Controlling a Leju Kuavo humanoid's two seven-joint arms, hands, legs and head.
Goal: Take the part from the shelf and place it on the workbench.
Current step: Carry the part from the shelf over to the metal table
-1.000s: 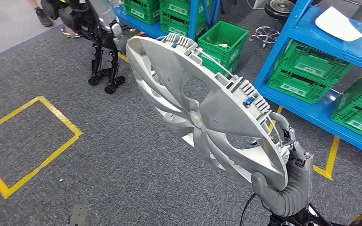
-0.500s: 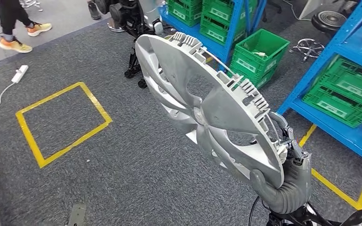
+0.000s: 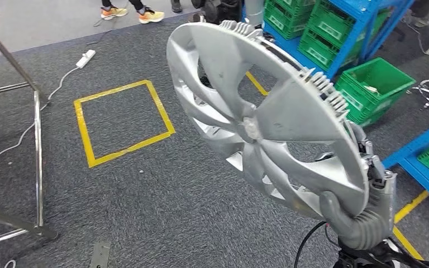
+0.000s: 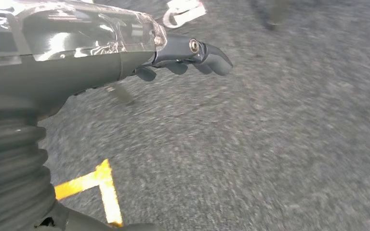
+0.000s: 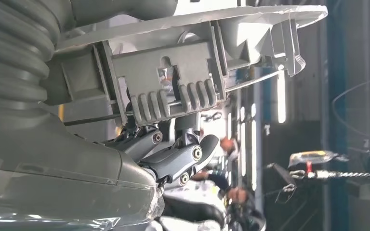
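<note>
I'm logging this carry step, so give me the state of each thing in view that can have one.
Wheel cover: off the shelf, held up by its lower rim, tilted over the carpet, not yet on a workbench.
Right hand: grips the wheel cover's rim, thumb on one face, fingers behind.
Left hand: holds nothing, fingers slightly curled, over the carpet.
Green crate: on the floor, open-topped, a small item inside.

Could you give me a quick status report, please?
Right robot hand grips large silver plastic wheel cover by its rim. Left robot hand holds nothing. Grey carpet ahead, workbench legs visible at the left.
</note>
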